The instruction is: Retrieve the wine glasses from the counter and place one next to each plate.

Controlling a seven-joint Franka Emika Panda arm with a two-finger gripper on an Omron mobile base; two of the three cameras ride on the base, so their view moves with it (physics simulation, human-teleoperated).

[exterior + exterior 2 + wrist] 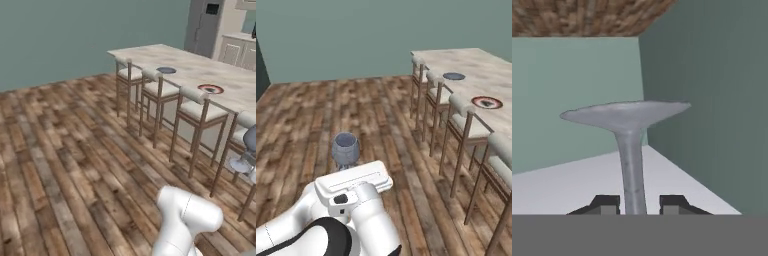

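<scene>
Item: wine glass (pixel 346 149), smoky grey, one in hand. You see it upright above the white hand in the right base view, bowl uppermost, out over the wooden floor (pixel 316 115). In the hand view its stem (pixel 631 170) runs between the two dark fingertips (pixel 605 204) and its round foot (pixel 624 114) sits beyond them.

Item: end effector (pixel 634 205). Nearly closed, jaws pinching the thin stem. The contact itself is at the picture's edge, so treat the firmness of the grip as probable, not proven.

Item: blue-grey plate (pixel 454 76), on the long marbled tabletop (pixel 481 70), farther along. Nothing stands beside it.

Item: red-rimmed plate (pixel 486 103), same tabletop, nearer you. Nothing stands beside it either.

Item: bar stools (pixel 463 125), a row along the near edge of the tabletop, their backs rising close to its level.

Handling note, as judgement: you are carrying the first glass towards a plate.
- Keep the stem vertical; a thin stem in a narrow pinch can pivot if you swing fast.
- Bring the glass in above the stool backs, then lower it.
- Set the foot flat on bare stone just beside the plate, not on its rim.
- Open only once the foot rests, and withdraw straight along the jaws so you do not clip the stem.
</scene>
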